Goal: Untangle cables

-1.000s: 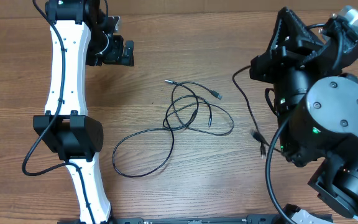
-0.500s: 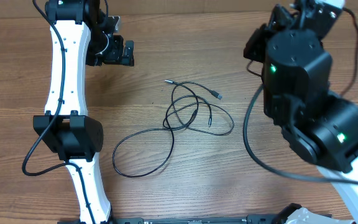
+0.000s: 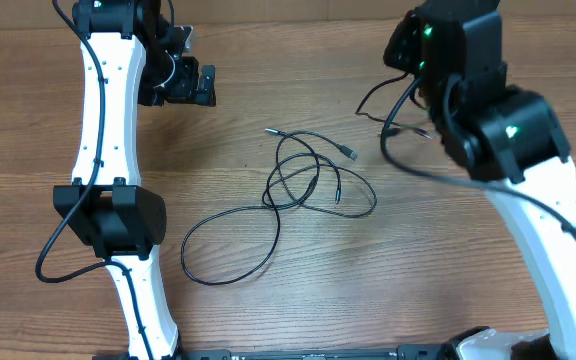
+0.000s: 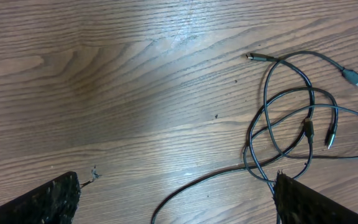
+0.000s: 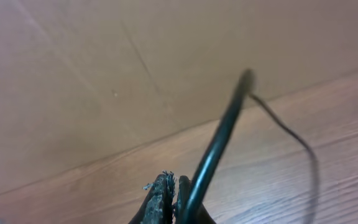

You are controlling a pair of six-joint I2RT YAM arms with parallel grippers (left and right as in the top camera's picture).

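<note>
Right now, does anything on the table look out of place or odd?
Nothing spilled or damaged. The tangled cables lie mid-table in crossing loops, one long loop trailing toward the left arm. A lone cable, apart from them, hangs pinched in the shut right gripper. The left gripper is open and empty.

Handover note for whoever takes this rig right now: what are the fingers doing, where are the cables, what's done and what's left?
Left gripper: open, empty, at the far left.
Right gripper: fingers shut on a single cable, held up at the far right, apart from the rest.
Tangle: middle of the table, loops crossing, one big loop trailing near-left.
Done: one cable pulled out.
Left: probably set it down clear of the pile, then pull the crossed loops apart.
</note>
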